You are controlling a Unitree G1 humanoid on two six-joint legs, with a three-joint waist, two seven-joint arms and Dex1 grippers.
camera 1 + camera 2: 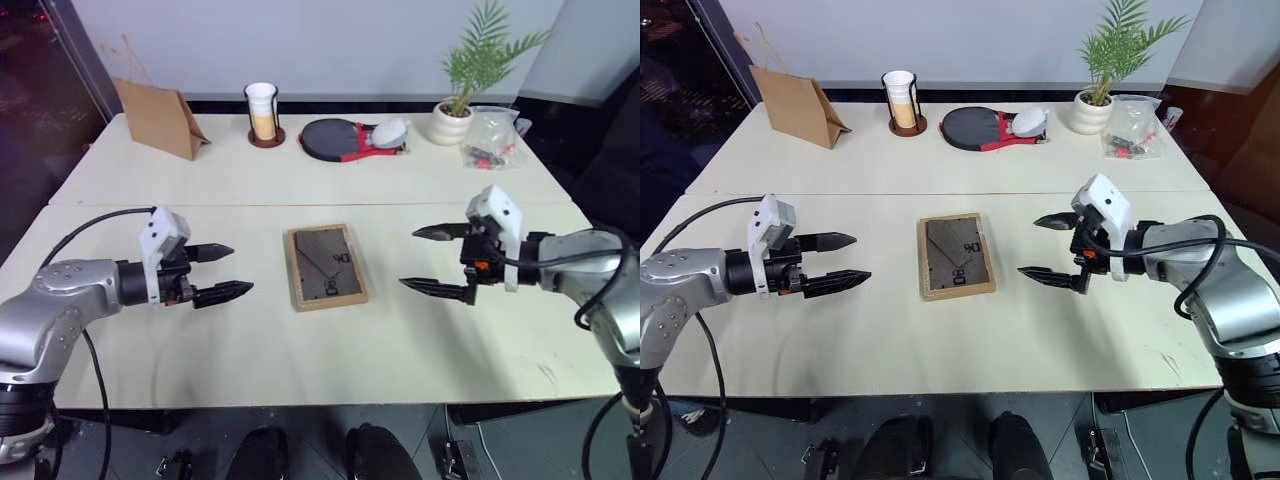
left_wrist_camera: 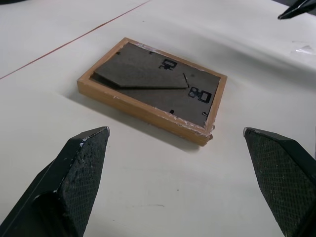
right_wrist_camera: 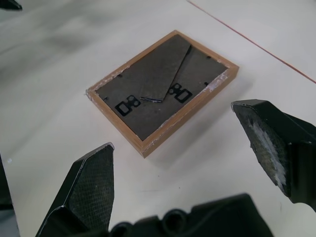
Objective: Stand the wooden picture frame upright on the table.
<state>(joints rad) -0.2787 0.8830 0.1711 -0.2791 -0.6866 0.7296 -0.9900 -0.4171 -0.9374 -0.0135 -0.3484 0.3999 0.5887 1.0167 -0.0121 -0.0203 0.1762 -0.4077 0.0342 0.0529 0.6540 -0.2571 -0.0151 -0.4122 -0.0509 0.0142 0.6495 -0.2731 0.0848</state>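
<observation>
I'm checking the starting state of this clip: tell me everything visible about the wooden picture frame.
The wooden picture frame is a small rectangle with a light-wood rim, chipped pale at a few edges and corners. It lies flat, face down, on the table, just on the robot's side of the seam, so its dark grey back faces up. The fold-out stand is folded flat against the back, beside small black metal hangers. Its picture side is hidden. Only the table touches it; the left gripper and right gripper are on either side, open and apart from it.

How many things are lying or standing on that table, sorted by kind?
Picture frame: 1
Paper bag: 1
Cup stack in holder: 1
Table tennis paddles: 2
Potted plant: 1
Plastic bag: 1
White rounded object: 1
Total: 8
</observation>
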